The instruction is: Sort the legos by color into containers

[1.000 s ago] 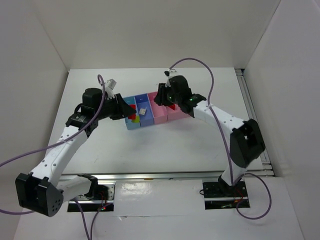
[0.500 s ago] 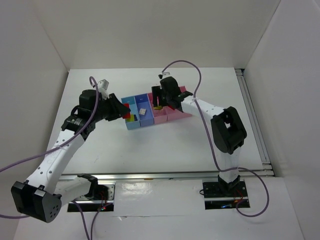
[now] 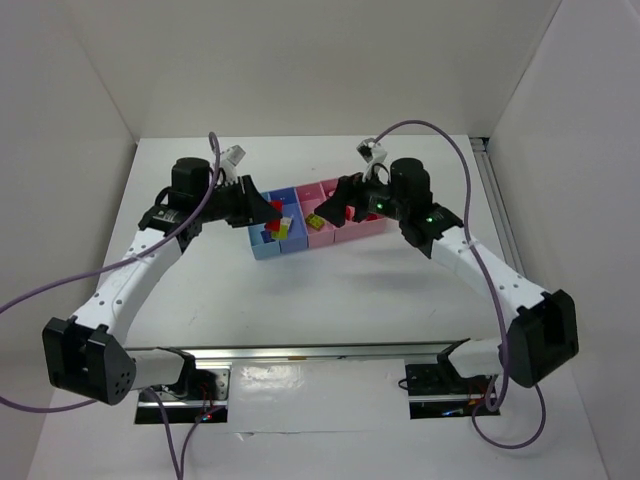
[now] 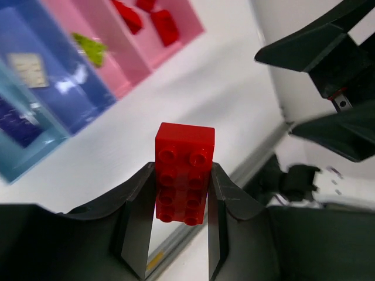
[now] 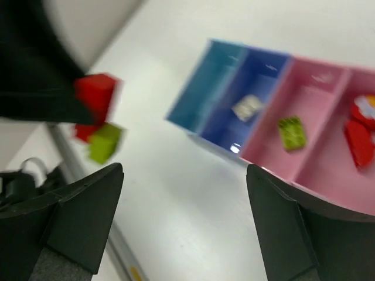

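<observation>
Left wrist: my left hand clamps a red brick; my right hand gapes empty by the trays.

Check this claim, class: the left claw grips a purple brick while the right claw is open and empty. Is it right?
Not quite. The brick in the left claw is red, not purple, as the left wrist view shows. The right claw is open and empty, as stated.
</observation>
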